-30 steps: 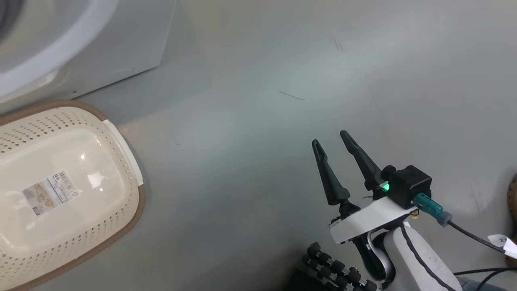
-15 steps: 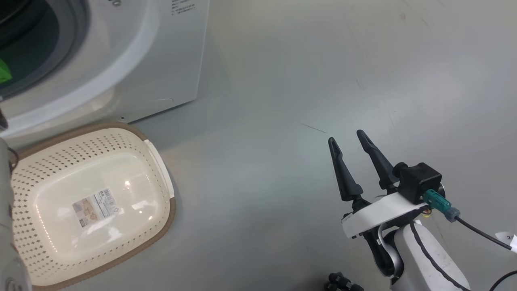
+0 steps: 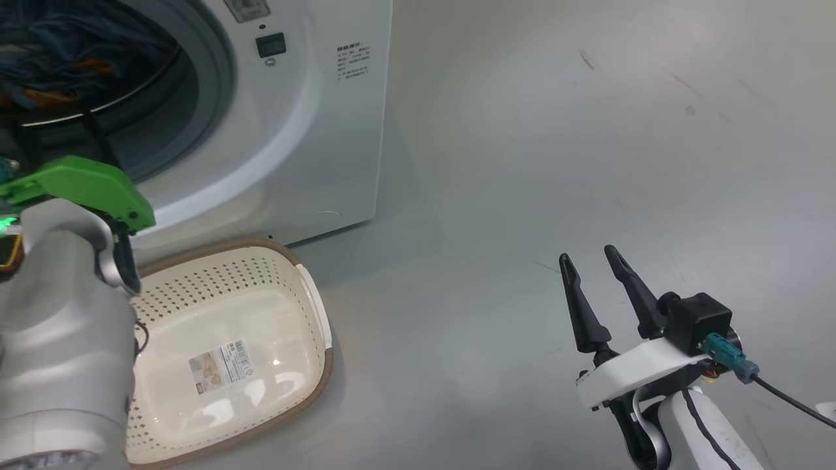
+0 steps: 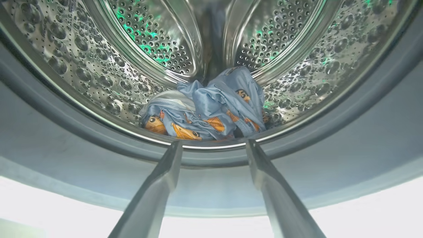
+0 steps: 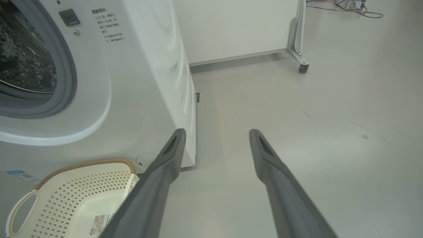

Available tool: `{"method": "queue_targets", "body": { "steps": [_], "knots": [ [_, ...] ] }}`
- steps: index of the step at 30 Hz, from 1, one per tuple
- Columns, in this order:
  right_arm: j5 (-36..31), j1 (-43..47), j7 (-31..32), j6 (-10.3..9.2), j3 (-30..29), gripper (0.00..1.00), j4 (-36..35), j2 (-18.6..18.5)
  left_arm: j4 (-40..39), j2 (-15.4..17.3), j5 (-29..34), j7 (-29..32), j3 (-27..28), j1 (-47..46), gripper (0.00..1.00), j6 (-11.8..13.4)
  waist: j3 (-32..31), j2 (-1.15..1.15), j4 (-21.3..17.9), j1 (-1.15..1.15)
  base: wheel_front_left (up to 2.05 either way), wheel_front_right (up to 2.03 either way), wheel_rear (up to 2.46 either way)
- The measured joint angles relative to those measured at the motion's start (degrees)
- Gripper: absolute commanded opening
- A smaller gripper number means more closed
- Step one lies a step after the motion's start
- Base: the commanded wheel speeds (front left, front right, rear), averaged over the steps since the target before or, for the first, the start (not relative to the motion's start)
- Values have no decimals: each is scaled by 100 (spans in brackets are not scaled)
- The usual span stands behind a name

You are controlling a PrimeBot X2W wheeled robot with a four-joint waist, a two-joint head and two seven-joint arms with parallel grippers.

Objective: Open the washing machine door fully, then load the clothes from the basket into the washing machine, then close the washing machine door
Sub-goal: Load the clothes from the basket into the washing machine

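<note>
Clothes [image 4: 205,109] lie bunched at the bottom of the perforated steel drum [image 4: 148,39], close behind its front lip: light-blue fabric with orange-brown cartoon figures and a paler fold at the left side of the heap. In the head view the same clothes show as a dark blue tangle inside the round opening of the washing machine [image 3: 313,130]. The left gripper [image 4: 214,142] points straight into that opening. Its fingers [image 4: 155,188] stand wide apart with nothing between them, and the tips sit over the grey rubber gasket [image 4: 49,138], short of the clothes and not touching them. The left arm's pale forearm [image 3: 59,313] and its green mount [image 3: 91,186] rise at the lower left of the head view.

The basket [image 3: 196,287] stands on the floor [image 3: 522,163] just in front of the washing machine, below the opening; its bare cream bottom shows the label sticker [image 3: 220,365]. The right gripper [image 3: 586,253] hangs over the floor, well apart from the basket and the machine, its fingers spread and holding nothing. In the right wrist view a white panel on a caster wheel [image 5: 302,67] stands beyond the machine's side.
</note>
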Motion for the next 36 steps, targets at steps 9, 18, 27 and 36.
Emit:
{"method": "queue_targets", "body": {
  "steps": [9,18,27,36],
  "knots": [
    [-48,232,0,38,-176,100,26,-3,9,-349,-42,-49,-166,636,100,-289,-449,0,313,0,0,0,0],
    [-245,538,0,97,-459,100,23,-4,-314,-498,-92,-49,-350,1502,100,-655,-948,0,682,0,0,0,0],
    [-352,662,0,124,-622,100,-20,-2,-1044,-505,-100,-51,-559,2101,100,-744,-1185,0,1139,0,0,0,0],
    [-367,769,0,175,-567,100,-32,-1,-1766,-494,-468,-51,-742,2857,100,-836,-1413,0,1441,0,0,0,0]
  ]
}}
